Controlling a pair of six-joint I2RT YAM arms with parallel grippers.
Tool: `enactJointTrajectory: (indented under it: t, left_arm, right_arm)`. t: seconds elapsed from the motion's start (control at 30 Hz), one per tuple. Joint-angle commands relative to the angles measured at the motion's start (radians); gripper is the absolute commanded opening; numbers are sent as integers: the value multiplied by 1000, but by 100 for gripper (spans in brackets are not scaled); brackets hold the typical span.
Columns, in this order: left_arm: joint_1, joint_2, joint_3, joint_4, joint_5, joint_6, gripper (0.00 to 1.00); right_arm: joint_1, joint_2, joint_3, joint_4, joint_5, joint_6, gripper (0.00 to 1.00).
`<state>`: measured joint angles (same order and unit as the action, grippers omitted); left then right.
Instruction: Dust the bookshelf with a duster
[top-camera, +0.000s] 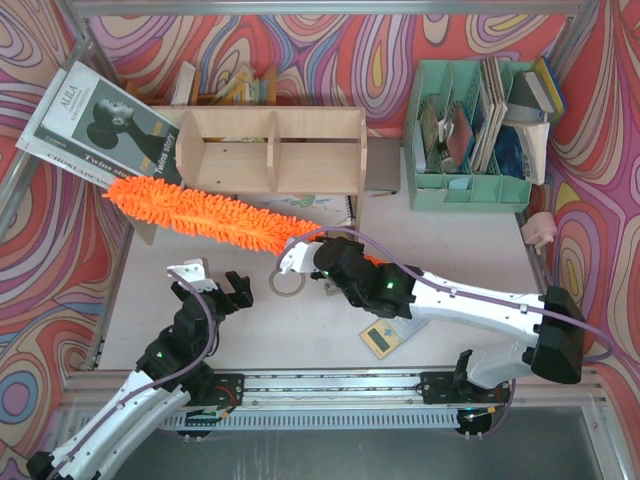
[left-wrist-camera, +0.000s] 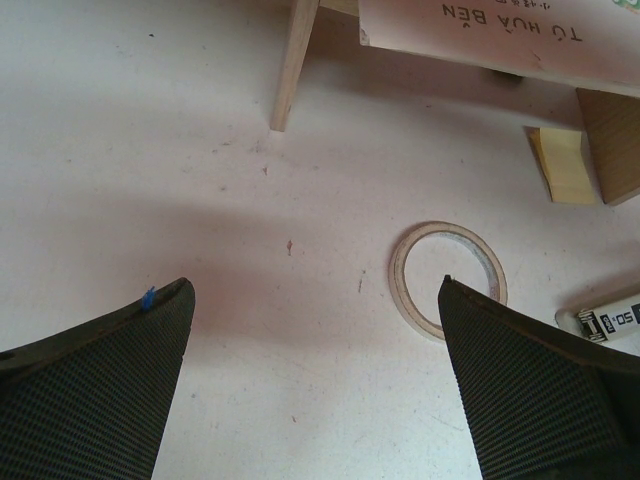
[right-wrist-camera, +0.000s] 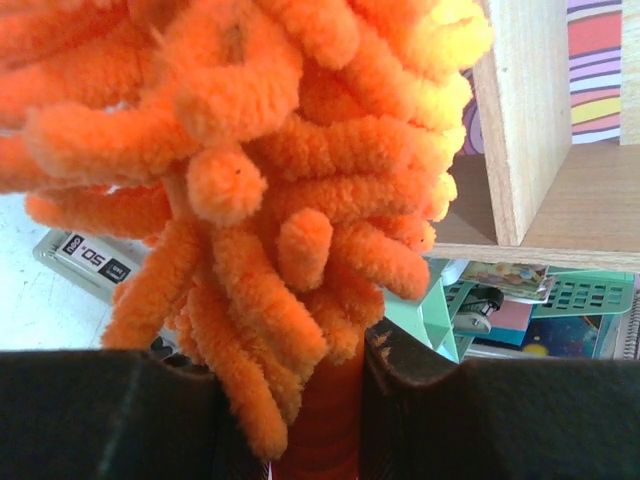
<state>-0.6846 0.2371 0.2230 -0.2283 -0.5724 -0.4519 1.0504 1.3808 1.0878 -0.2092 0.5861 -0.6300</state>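
Your right gripper (top-camera: 300, 256) has its jaws closed on the duster (top-camera: 205, 217), pinching the thin orange stick just where the shaggy head begins. In the right wrist view the stick stands between the two dark fingers (right-wrist-camera: 110, 410) at the bottom edge, and the orange strands fill the upper left of that frame. In the overhead view the duster runs as a slanted band from the left-centre of the frame down toward the middle, held by the arm that reaches in from the lower right. Its fluffy head lies along the lower edge of the bookshelf (top-camera: 270, 150), overlapping the lower left corner of the wood. You cannot tell from these views whether the strands press on the panel or hang just in front of it. The bookshelf sits in the upper middle of the frame, its two compartments and central divider open to the camera.

Your left gripper (top-camera: 212, 284) is in the lower left, jaws spread wide and holding nothing, above the bare tabletop (top-camera: 460, 250). A roll of tape (top-camera: 287, 283) lies flat just beside it, toward the centre; the left wrist view shows the ring partly behind one of its fingers. A mint-green organizer (top-camera: 470, 150) stands in the upper right, and a magazine (top-camera: 100, 130) leans in the upper left.
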Motion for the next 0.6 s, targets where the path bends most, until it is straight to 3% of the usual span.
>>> enactJointTrajectory:
  t: [0.0,0.57]
  left_arm:
    - [3,0,0,32,-4,2,98]
    - [3,-39,-4,14,-7,-3,98]
  right_arm:
    - [17,-6,102,51,34,8,0]
    - [48,241,374,219,-31,-217,0]
